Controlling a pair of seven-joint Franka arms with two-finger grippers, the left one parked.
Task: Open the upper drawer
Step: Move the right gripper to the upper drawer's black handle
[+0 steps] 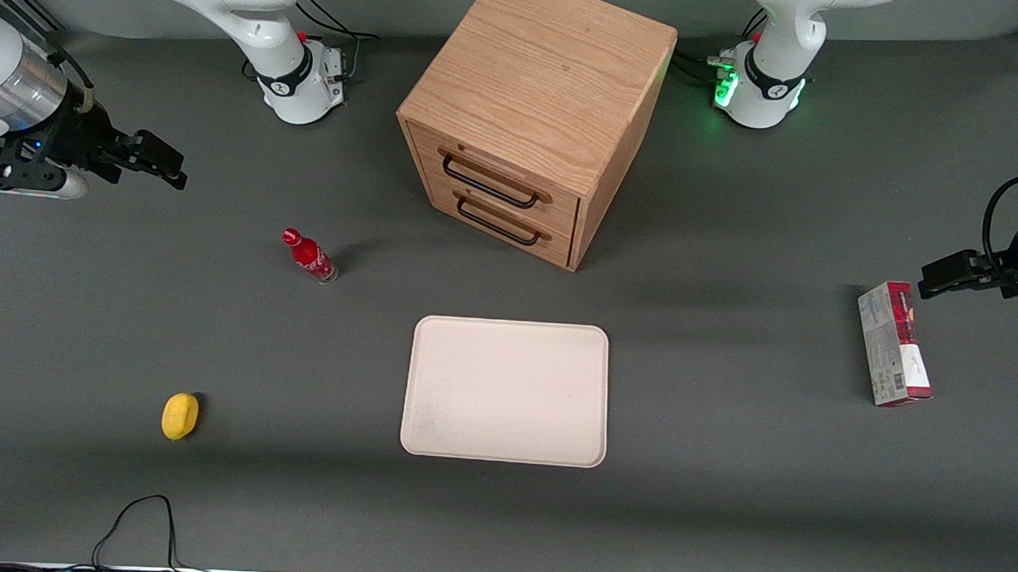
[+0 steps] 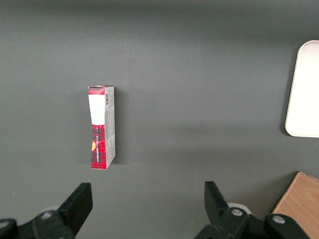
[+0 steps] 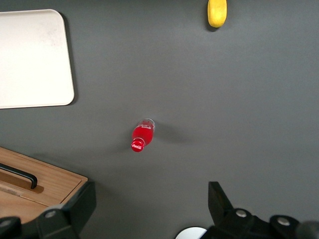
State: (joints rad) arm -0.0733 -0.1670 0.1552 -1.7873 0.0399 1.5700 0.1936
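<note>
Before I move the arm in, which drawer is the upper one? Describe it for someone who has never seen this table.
Find the wooden cabinet, farther from the front camera than the pale tray. Its front carries two light oak drawers, each with a thin black wire handle. The upper drawer is the higher one, directly under the cabinet's top, with the lower drawer beneath it. The gripper hangs open toward the working arm's end.

Dark grey table (image 1: 722,497). Standing wooden cabinet (image 1: 537,75), red bottle (image 1: 309,256) upright, cream tray (image 1: 506,392), yellow object (image 1: 180,415), red-and-white carton (image 1: 893,343) lying flat. Gripper (image 1: 170,168) hovered open above, toward working arm's end.
</note>
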